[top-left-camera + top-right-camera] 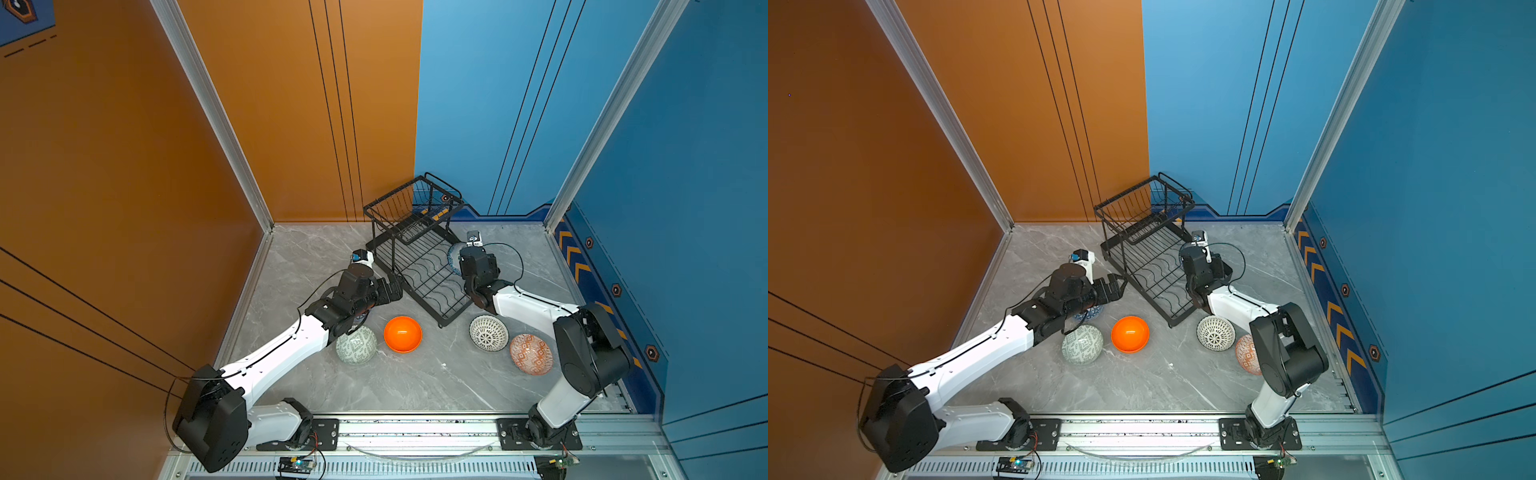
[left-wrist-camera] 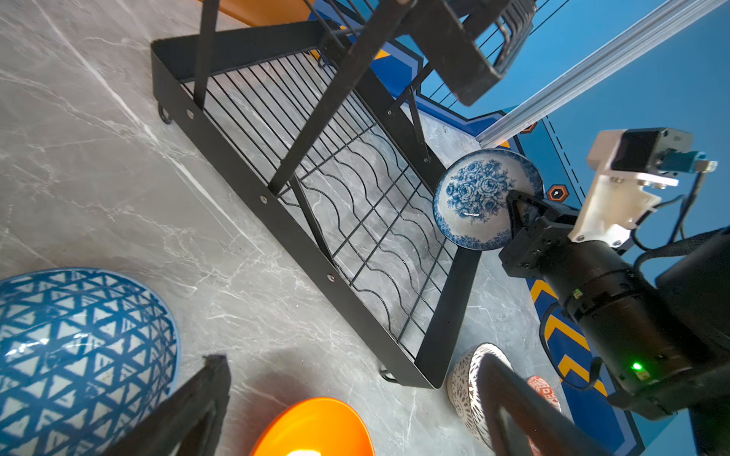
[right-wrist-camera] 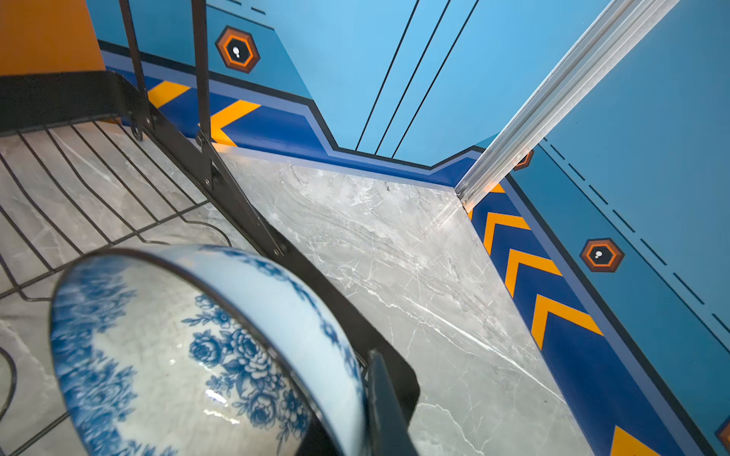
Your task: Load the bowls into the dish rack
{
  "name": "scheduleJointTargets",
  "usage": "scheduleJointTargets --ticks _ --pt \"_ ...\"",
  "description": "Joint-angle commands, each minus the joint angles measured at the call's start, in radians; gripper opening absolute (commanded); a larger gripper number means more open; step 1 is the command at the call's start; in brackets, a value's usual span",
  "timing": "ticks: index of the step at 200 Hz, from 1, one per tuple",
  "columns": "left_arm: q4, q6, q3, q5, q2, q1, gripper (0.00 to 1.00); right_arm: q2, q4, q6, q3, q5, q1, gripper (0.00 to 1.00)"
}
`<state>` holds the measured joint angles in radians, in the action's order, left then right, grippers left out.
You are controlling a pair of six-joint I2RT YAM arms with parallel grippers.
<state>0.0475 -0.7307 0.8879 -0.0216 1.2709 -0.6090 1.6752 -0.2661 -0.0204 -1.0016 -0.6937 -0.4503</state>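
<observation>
Floral bowl (image 2: 470, 189) at dish rack's (image 2: 296, 239) rim

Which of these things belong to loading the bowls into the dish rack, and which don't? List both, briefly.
Belong: dish rack; floral bowl, held by the right gripper; blue triangle bowl; pale green bowl; orange bowl; black-lattice bowl; red-orange bowl.
Don't belong: circuit board on the front rail; hexagon wall stickers.

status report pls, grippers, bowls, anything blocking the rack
Right gripper shut on floral bowl, tilted on edge at dish rack's side rail. Left gripper open, empty, at rack's opposite side. Rack slots bare, nothing blocking.
</observation>
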Motion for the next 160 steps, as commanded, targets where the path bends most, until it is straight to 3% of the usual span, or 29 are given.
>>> scheduleJointTargets --ticks 1,39,160 --pt "-0.015 0.010 0.030 0.004 0.012 -0.012 0.98 0.014 -0.100 0.016 0.000 -0.008 -0.002 0.00" --pt "-0.012 0.013 0.021 -0.008 -0.008 -0.011 0.98 0.133 -0.153 -0.089 -0.063 -0.075 -0.008 0.00" --pt "-0.006 0.020 0.006 0.012 -0.006 0.036 0.98 0.353 -0.162 -0.266 -0.302 -0.129 -0.004 0.00"
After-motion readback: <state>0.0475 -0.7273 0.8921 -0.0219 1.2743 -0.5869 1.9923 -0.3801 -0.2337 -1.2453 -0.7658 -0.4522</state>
